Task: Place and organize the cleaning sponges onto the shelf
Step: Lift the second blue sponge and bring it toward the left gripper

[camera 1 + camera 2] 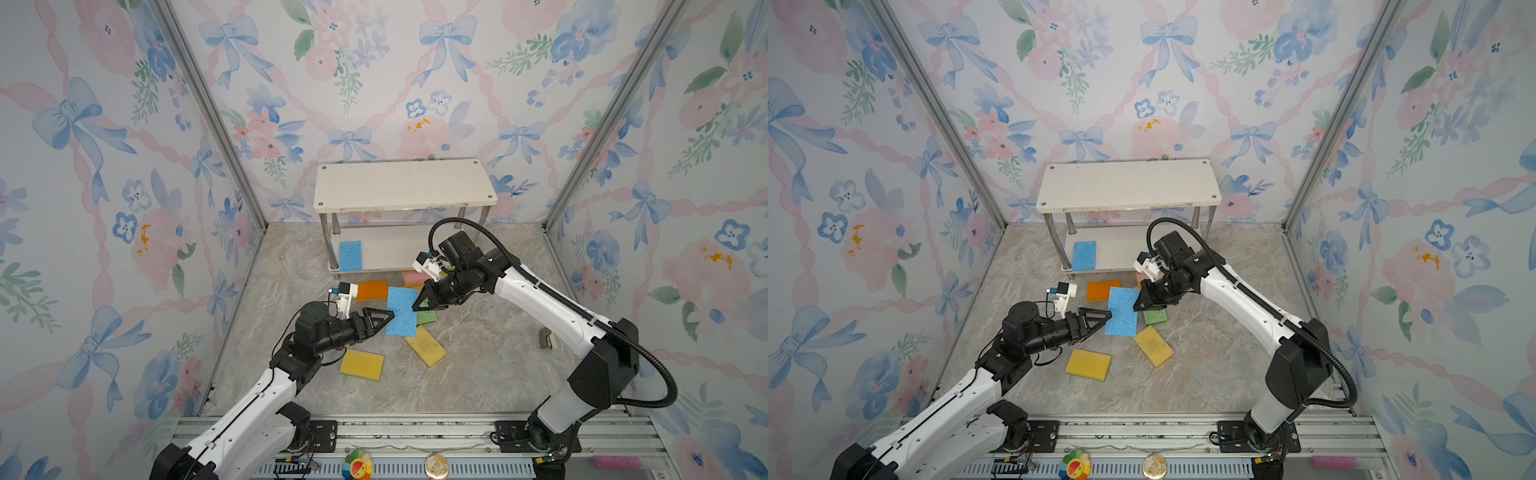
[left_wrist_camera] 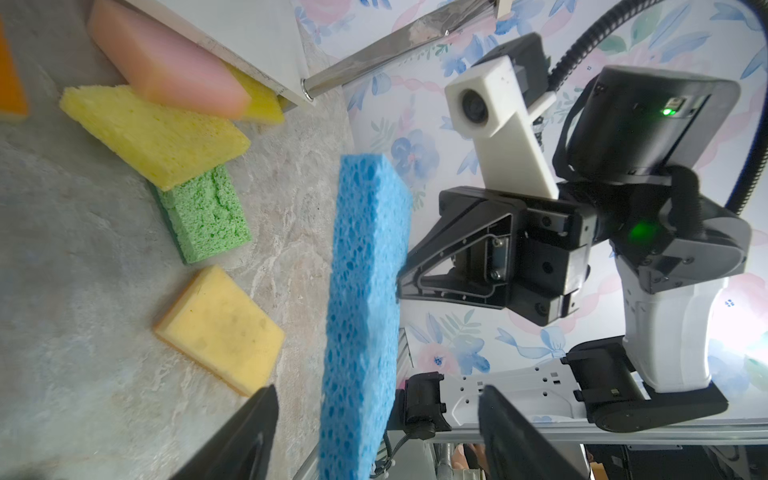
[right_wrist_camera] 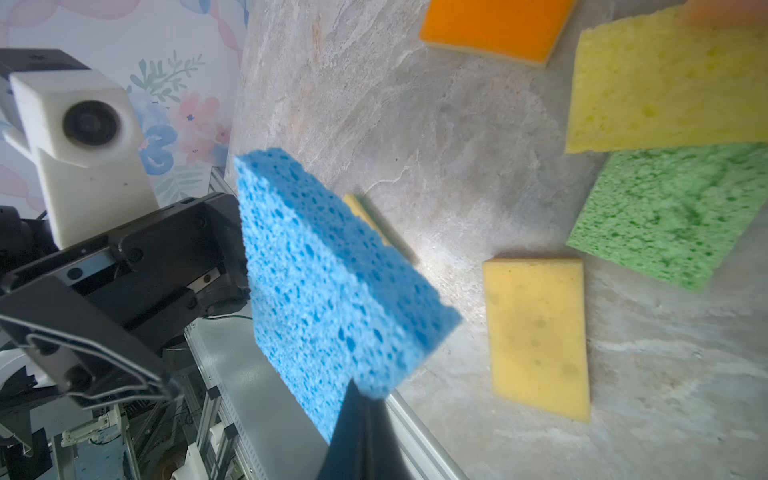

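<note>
A blue sponge (image 1: 401, 311) (image 1: 1122, 312) hangs above the floor, and my right gripper (image 1: 415, 308) (image 3: 359, 386) is shut on its right edge. My left gripper (image 1: 388, 316) (image 2: 376, 392) is open, its fingers straddling the sponge's left edge (image 2: 365, 291) with a gap on each side. The shelf (image 1: 403, 183) stands at the back, with a second blue sponge (image 1: 350, 255) on the left of its lower board. On the floor in front lie orange (image 1: 372, 289), pink (image 1: 413, 277), green (image 1: 427, 318), tan-yellow (image 1: 424, 346) and yellow (image 1: 361, 365) sponges. Another yellow one (image 2: 158, 137) lies partly under the pink.
A small grey stapler-like object (image 1: 547, 338) lies on the floor to the right. The metal rail (image 1: 415, 428) with both arm bases runs along the front edge. Flowered walls close in the left, right and back sides.
</note>
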Motion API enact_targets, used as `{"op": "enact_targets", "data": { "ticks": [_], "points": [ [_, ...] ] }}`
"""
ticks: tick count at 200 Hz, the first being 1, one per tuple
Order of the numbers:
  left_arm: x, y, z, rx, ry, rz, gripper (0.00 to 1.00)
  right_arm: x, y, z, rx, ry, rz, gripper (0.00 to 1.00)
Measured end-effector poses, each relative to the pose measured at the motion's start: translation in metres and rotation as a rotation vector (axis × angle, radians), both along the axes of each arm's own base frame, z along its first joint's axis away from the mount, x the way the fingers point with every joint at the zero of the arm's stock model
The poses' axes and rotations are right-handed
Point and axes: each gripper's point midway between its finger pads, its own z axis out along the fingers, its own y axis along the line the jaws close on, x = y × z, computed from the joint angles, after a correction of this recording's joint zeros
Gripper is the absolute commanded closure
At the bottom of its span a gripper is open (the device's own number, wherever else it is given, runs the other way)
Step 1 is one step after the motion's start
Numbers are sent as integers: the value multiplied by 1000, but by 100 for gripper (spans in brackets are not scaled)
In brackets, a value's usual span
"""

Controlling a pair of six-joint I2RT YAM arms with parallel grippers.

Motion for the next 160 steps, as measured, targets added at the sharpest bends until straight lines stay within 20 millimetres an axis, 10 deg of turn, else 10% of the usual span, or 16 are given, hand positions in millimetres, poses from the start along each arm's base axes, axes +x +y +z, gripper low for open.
{"op": "enact_targets", "data": {
  "ticks": [67, 90, 125, 160],
  "points": [
    [5, -8, -2, -20, 20, 16, 100, -6, 8, 7, 34, 1, 29, 100],
    [4, -10, -1, -23, 15, 19, 100, -5, 8, 7, 34, 1, 28, 99],
    [8, -9, 1, -29, 14, 49, 100, 0, 6, 8, 45, -14, 4, 55],
    [16, 8, 13, -74, -7, 174, 100, 12, -17, 15, 40, -34, -145, 41]
  ]
}}
